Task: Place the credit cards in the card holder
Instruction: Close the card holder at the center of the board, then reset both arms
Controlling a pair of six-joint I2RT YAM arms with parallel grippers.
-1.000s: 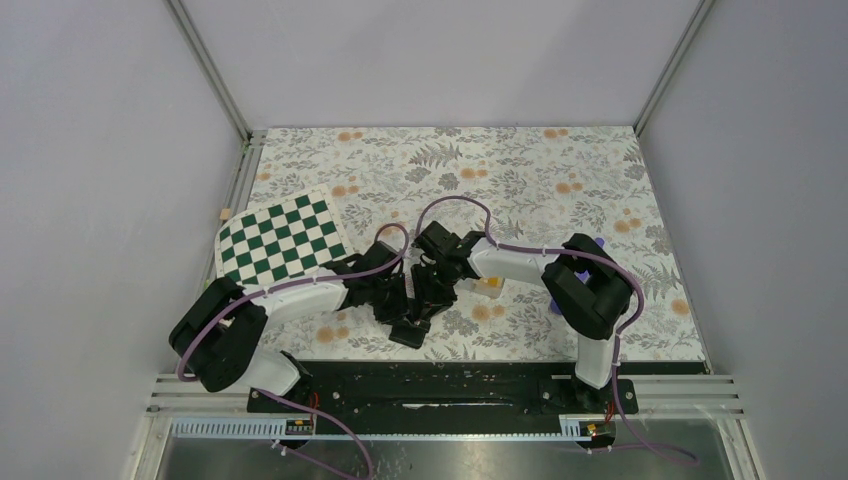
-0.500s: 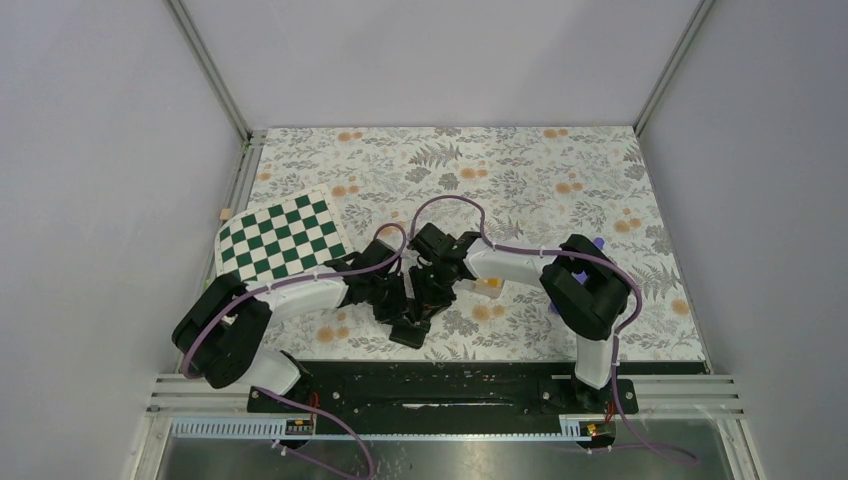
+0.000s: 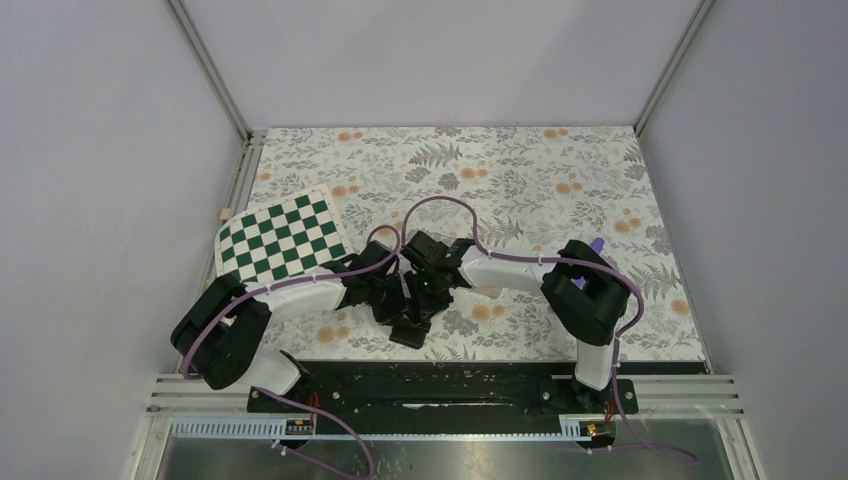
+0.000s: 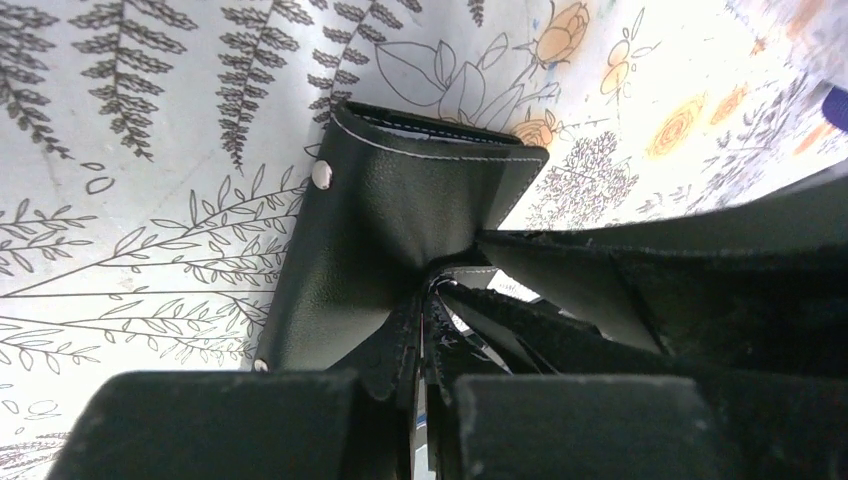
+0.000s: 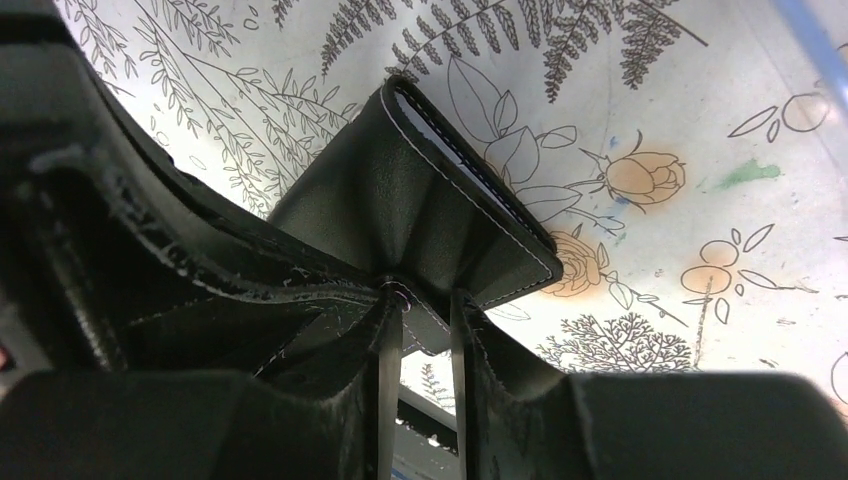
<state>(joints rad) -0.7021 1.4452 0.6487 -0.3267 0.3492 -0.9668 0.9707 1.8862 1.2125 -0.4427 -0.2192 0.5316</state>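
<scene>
Well, both of my arms meet over the near middle of the floral worktop [image 3: 520,170], and the card holder [image 4: 400,210] is between them. Its far long edge rests on the worktop while the near part rises toward my fingers, so it stands tented rather than flat. My left pincer [image 4: 424,325] is pressed together on a fold of the black leather, with barely a slit between the pads. I judge that this grip anchors the wallet so it cannot slide or flop. My right pincer [image 5: 420,312] sits on the opposite side, its fingers narrowed around the little snap tab [image 5: 432,328]. They are still apart at the tab, not clamped on it; gripping it would make sense as the way to peel the cover back and bare the pockets. In the right wrist view the folded far edge shows pale layers inside, yet the wallet does not look open enough to take anything. The credit cards do not show in either wrist view, and from above I cannot pick them out for certain. A silver snap stud [image 4: 321,175] sits on the outer face. No brand, label or lettering is readable anywhere on the leather.
</scene>
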